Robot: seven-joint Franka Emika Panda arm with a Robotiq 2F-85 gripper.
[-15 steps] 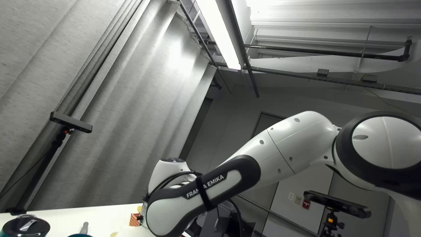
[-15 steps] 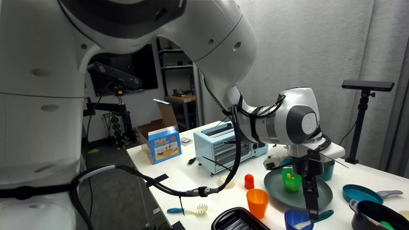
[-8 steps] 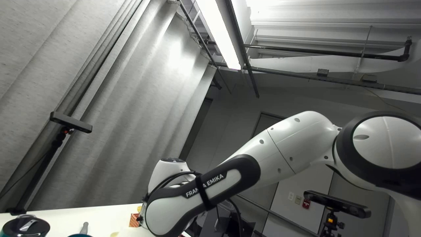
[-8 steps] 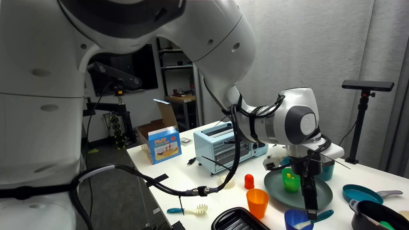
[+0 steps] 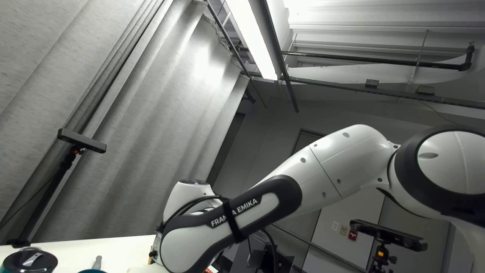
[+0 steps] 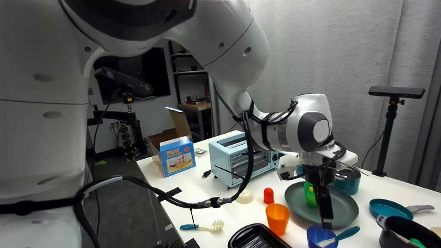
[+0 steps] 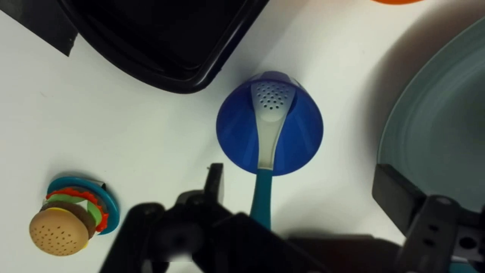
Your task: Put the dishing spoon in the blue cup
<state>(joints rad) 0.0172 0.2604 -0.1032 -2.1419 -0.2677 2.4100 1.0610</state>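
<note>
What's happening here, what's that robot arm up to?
The Franka arm has its hand open near the blue cup, gripping nothing. The perforated spoon is already in the cup, its head inside and its teal handle poking out. So putting the spoon in the cup looks done.

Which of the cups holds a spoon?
The blue cup, where the spoon lies with its white head inside and teal handle past the rim; the orange cup and green cup show no spoon.
</note>
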